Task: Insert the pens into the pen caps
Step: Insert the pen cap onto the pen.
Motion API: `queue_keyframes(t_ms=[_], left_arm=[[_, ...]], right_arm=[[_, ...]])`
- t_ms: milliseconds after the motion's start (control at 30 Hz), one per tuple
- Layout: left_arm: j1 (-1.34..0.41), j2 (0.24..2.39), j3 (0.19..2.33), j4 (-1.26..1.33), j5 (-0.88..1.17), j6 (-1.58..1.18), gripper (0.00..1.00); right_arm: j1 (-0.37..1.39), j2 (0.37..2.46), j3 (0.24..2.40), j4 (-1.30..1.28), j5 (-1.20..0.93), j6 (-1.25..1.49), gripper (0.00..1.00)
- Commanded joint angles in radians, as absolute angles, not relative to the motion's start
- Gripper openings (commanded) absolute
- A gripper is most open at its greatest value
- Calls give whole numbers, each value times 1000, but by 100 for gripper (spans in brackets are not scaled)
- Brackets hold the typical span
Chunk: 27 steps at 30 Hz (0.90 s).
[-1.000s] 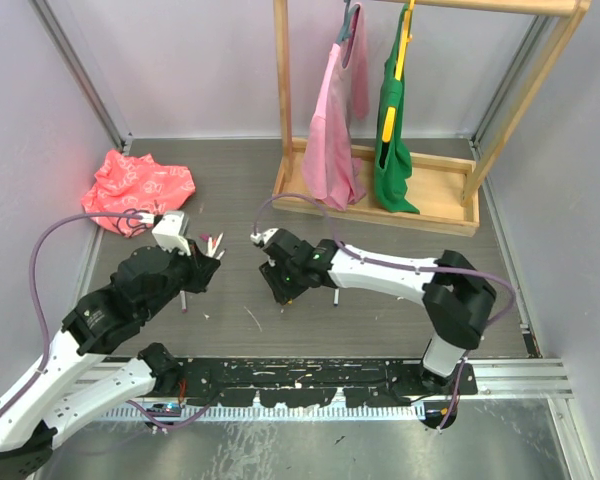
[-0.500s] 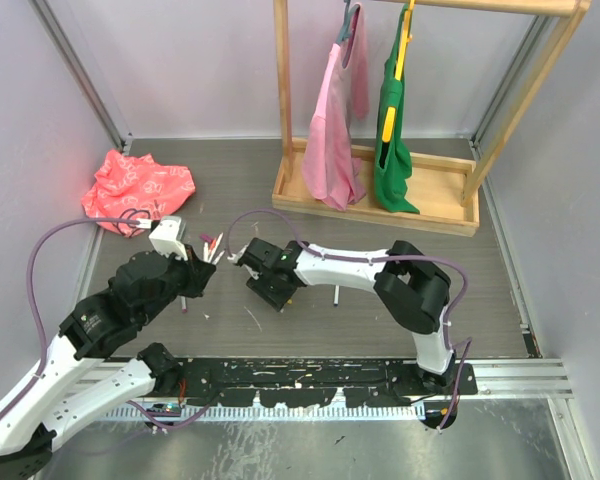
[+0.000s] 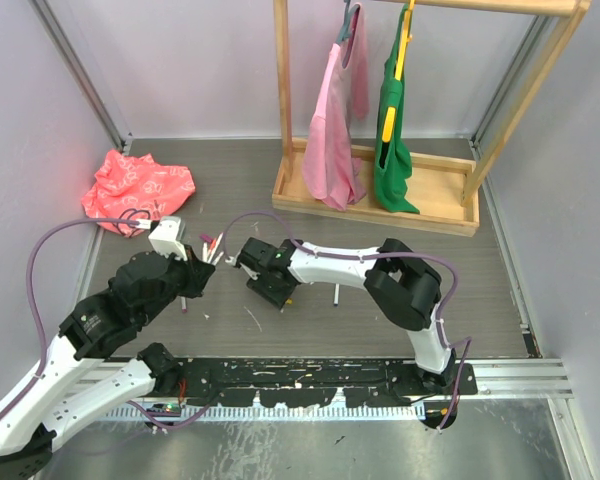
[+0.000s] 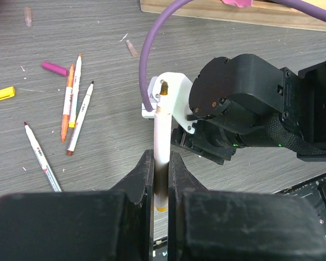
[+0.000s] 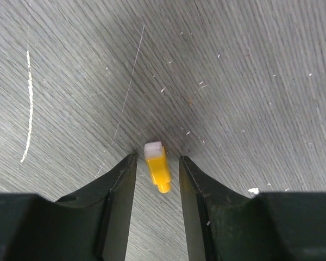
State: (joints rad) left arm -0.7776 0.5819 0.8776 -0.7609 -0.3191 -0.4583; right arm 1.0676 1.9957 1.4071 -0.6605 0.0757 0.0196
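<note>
My left gripper [image 4: 162, 163] is shut on a pen [image 4: 162, 130] with a white barrel and a yellow end, its tip pointing away toward the right arm's wrist. In the top view the left gripper [image 3: 202, 270] hovers left of centre. My right gripper [image 5: 157, 161] points down at the table, open. A yellow pen cap [image 5: 157, 166] lies flat between its fingers with a gap on each side. The right gripper [image 3: 273, 290] sits close to the left one. Loose pens [image 4: 70, 103] and a pink cap [image 4: 54, 68] lie on the table to the left.
A red cloth [image 3: 138, 187] lies at the back left. A wooden rack [image 3: 375, 195] with pink and green garments stands at the back. Another yellow cap [image 4: 1, 94] lies at the left, and a white pen [image 3: 335, 294] lies under the right forearm.
The right arm has lowered its gripper close to the table and turned it a little. The left arm has shifted only slightly, still gripping the pen.
</note>
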Motion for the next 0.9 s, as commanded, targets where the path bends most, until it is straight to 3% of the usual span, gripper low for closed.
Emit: queue_keyframes(t_ms=[0, 433, 867], left_arm=[[-774, 580, 872, -734, -336, -462, 0], [-775, 600, 862, -659, -283, -466, 0], [-774, 635, 847, -514, -92, -568, 0]], right_arm=[[1072, 2010, 1454, -685, 74, -1, 42], [1069, 1874, 1358, -617, 119, 77, 0], [1035, 1338, 1051, -319, 260, 310, 0]])
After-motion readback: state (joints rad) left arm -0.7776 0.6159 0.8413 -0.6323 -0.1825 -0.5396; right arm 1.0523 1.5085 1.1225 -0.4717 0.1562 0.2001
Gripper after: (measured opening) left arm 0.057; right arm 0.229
